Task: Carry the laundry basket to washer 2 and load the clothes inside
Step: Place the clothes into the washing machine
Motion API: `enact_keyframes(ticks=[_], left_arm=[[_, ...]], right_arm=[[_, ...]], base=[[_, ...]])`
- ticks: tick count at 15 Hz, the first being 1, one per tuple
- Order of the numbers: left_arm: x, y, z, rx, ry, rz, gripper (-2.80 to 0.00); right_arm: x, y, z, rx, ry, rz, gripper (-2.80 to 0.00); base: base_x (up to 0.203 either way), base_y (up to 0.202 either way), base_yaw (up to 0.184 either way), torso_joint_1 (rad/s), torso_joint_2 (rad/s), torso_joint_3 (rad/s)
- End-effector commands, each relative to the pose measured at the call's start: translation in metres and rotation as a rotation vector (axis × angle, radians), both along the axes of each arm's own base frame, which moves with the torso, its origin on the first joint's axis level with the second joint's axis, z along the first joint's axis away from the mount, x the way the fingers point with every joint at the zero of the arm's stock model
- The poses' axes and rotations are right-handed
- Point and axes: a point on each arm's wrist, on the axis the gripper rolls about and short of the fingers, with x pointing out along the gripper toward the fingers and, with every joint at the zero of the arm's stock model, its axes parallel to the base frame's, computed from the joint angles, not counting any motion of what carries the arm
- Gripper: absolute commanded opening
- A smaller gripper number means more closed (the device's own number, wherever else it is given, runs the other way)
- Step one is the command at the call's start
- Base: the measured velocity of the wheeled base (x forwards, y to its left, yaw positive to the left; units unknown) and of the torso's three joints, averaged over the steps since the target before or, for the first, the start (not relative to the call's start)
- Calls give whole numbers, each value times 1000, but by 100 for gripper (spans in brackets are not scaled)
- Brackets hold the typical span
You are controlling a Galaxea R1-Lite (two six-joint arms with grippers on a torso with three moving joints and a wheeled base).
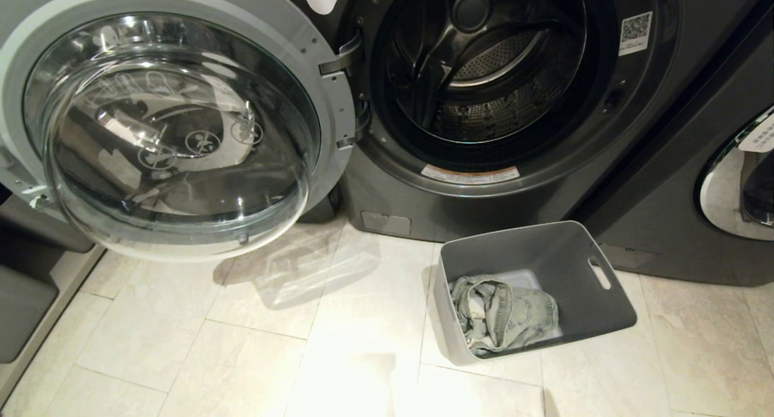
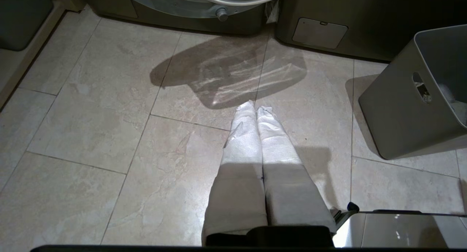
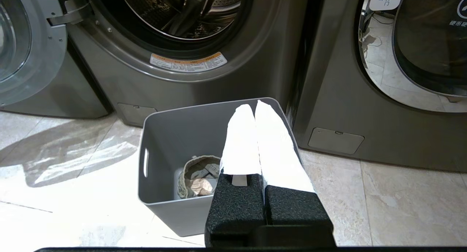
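The grey laundry basket stands on the tiled floor in front of washer 2, a little to the right of its opening. The clothes, a faded grey-green bundle, lie in its bottom. The washer's round glass door is swung wide open to the left, and the steel drum looks empty. My right gripper is shut and holds nothing, hovering at the near side of the basket, with the clothes below it. Over bare tiles to the left of the basket, my left gripper is shut and empty.
A second dark washer with its door closed stands right of washer 2, close to the basket. The open door overhangs the floor on the left. A grey raised step edges the far left. Pale tiles spread in front.
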Motion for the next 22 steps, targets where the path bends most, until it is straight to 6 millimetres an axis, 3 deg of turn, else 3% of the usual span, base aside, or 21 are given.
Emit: enact_keyframes(ticks=[1, 4, 13, 19, 21, 22], left_arm=[[0, 0, 0, 0, 1, 1, -280], [0, 0, 0, 0, 1, 1, -280], [0, 0, 0, 0, 1, 1, -280], [0, 0, 0, 0, 1, 1, -280], [0, 0, 0, 0, 1, 0, -280], [0, 0, 0, 0, 1, 1, -280]], right_arm=[[4, 0, -11, 0, 40, 0, -280], [4, 0, -11, 0, 38, 0, -280], [4, 0, -11, 1, 39, 0, -280], [3, 0, -8, -31, 29, 1, -280], [-6, 0, 25, -47, -21, -8, -280], [-13, 0, 58, -50, -49, -16, -280]], base=[[0, 0, 0, 0, 0, 0], [18, 0, -1, -2, 1, 1], [184, 0, -1, 4, 3, 3], [0, 0, 0, 0, 0, 0], [0, 0, 0, 0, 0, 0], [0, 0, 0, 0, 0, 0]])
